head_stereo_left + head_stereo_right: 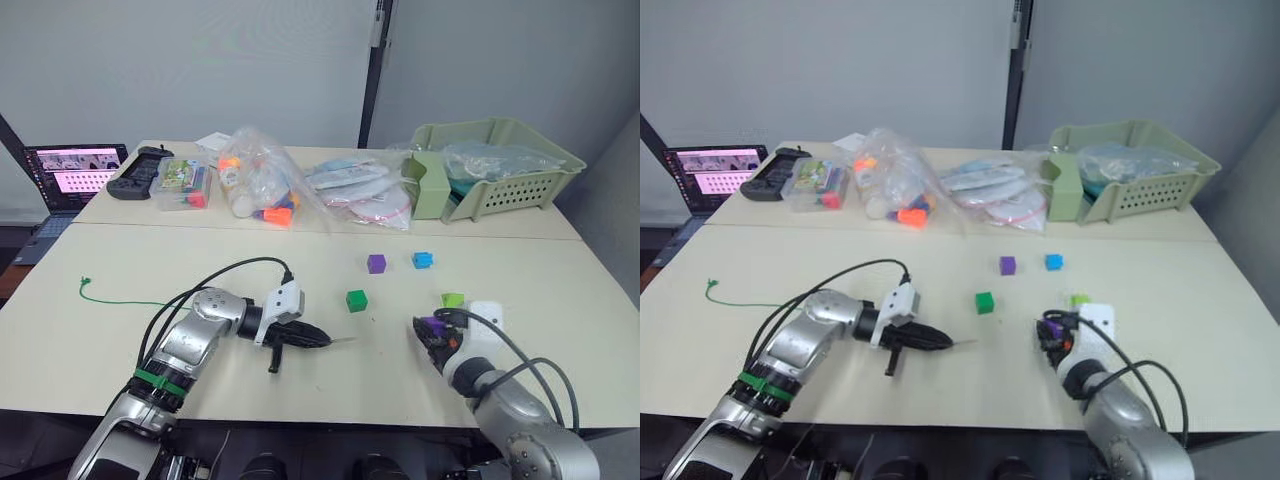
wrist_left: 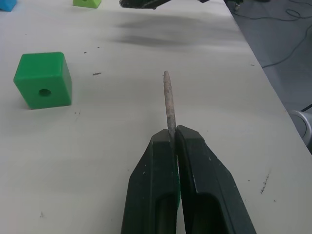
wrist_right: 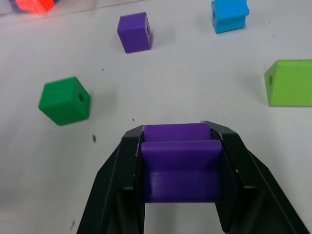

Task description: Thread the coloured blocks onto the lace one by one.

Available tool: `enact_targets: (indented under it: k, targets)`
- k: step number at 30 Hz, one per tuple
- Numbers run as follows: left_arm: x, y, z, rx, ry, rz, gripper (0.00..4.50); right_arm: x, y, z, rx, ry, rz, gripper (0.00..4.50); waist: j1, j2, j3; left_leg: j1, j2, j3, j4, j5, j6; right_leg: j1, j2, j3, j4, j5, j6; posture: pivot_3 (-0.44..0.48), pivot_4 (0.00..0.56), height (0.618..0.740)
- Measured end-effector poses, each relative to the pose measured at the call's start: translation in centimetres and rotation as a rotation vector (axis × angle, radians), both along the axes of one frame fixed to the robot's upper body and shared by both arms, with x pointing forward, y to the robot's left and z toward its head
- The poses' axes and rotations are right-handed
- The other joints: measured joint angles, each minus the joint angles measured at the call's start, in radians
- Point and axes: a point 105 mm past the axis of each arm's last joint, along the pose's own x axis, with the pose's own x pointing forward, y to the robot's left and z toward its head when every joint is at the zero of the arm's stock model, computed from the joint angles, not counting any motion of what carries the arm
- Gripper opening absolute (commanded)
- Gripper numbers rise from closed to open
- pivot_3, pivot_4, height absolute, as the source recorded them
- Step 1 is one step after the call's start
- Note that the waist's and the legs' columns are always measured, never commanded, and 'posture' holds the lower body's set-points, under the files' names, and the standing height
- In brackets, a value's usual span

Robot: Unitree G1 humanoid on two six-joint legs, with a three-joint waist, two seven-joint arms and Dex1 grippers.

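Fingers of the left gripper pinch the lace's pale stiff tip; the right gripper clamps a purple block above the table. Next, probably, releasing the block.

On the desk, three blocks lie ahead between my grippers, a fourth just beyond my right gripper; the lace trails left behind my left gripper.

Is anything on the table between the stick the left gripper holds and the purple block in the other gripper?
No, bare table between the lace tip and the purple block, head views.
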Motion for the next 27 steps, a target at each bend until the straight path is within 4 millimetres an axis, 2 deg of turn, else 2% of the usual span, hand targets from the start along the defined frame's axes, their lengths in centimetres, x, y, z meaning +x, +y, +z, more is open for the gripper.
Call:
enact_targets:
  k: [3, 7, 8, 10, 13, 15, 16, 19, 22, 24, 27]
  targets:
    - [-0.1, 0.2, 0.0, 0.007, 0.003, -0.005, 0.00, -0.8, 1.5, -1.9, 0.013, 0.064, -0.001, 1.21, 0.000, 0.000, 0.000, 0.000, 0.001, 0.000, -0.001, 0.000, 0.000, -0.002, 0.001, 0.000, 0.001, 0.000, 0.000, 0.000, 0.150, 0.732]
    - [-0.1, 0.8, -0.1, 0.027, 0.005, -0.004, 0.00, -0.7, 1.3, -1.7, -0.007, 0.038, -0.021, 1.21, 0.000, 0.000, 0.000, -0.001, 0.001, 0.000, -0.001, 0.000, 0.000, -0.003, 0.001, 0.000, 0.001, 0.000, 0.000, 0.000, 0.150, 0.732]
    - [-0.1, 1.2, -0.1, 0.038, 0.006, 0.003, 0.00, -0.8, 1.2, -1.8, -0.012, 0.041, -0.026, 2.01, 0.000, 0.000, 0.000, -0.001, 0.001, 0.000, -0.001, 0.000, 0.000, -0.003, 0.001, 0.000, 0.001, 0.000, -0.001, 0.000, 0.150, 0.732]
    - [-0.1, 1.4, 0.0, 0.041, 0.004, 0.007, 0.00, -1.0, 1.1, -2.0, -0.013, 0.049, -0.027, 2.51, 0.001, 0.000, 0.000, -0.001, 0.001, 0.000, -0.002, 0.000, 0.000, -0.003, 0.001, 0.000, 0.001, 0.000, -0.001, 0.000, 0.150, 0.732]
    - [-0.5, 1.4, -0.3, 0.042, 0.010, 0.005, 0.00, -1.1, 0.9, -1.6, -0.013, 0.041, -0.021, 3.57, 0.000, 0.000, 0.000, -0.002, 0.001, 0.000, -0.001, 0.000, 0.000, -0.003, 0.001, 0.000, 0.001, 0.000, -0.001, 0.000, 0.150, 0.732]
    - [-0.7, 1.5, -0.5, 0.041, 0.017, 0.010, 0.00, -1.2, 0.6, -0.5, -0.034, 0.021, 0.015, 4.34, 0.001, 0.000, 0.000, -0.002, 0.001, 0.000, -0.001, 0.000, 0.000, -0.003, 0.001, 0.000, 0.001, 0.000, -0.001, 0.000, 0.150, 0.732]
    - [-0.7, 1.4, -0.6, 0.039, 0.018, 0.012, 0.00, -1.1, 0.2, 0.3, -0.050, 0.004, 0.035, 4.47, 0.001, 0.000, 0.000, -0.002, 0.001, 0.000, -0.001, 0.000, 0.000, -0.003, 0.001, 0.000, 0.001, 0.000, -0.001, 0.000, 0.150, 0.732]
    - [-0.8, 1.1, -0.7, 0.027, 0.020, 0.023, 0.00, -0.8, -1.1, 3.2, -0.099, -0.064, 0.097, 4.47, 0.001, 0.000, 0.000, -0.001, 0.001, -0.001, -0.001, 0.000, 0.000, -0.002, 0.001, 0.000, 0.001, 0.000, 0.000, 0.000, 0.150, 0.732]
    - [-1.1, 0.8, -0.9, 0.015, 0.023, 0.027, 0.00, -0.6, -1.5, 4.9, -0.126, -0.086, 0.170, 4.47, 0.001, 0.000, 0.000, -0.001, 0.001, -0.001, -0.001, 0.000, 0.000, -0.002, 0.001, -0.001, 0.001, 0.000, -0.001, 0.000, 0.150, 0.732]
    - [-1.4, 0.4, -0.9, -0.002, 0.015, 0.032, 0.00, -0.4, -1.3, 6.2, -0.241, -0.058, 0.365, 4.47, -0.002, 0.002, 0.002, -0.001, -0.001, 0.001, -0.001, 0.000, 0.000, -0.002, 0.000, 0.002, 0.000, 0.000, 0.000, 0.000, 0.150, 0.732]
    - [-2.3, -0.6, -0.8, -0.038, 0.011, 0.036, 0.00, 0.1, -2.3, 9.0, -0.493, -0.019, 0.607, 4.47, -0.002, 0.003, 0.002, 0.000, 0.000, 0.001, -0.001, 0.000, 0.000, -0.001, 0.001, 0.002, -0.001, 0.000, 0.001, 0.000, 0.150, 0.732]
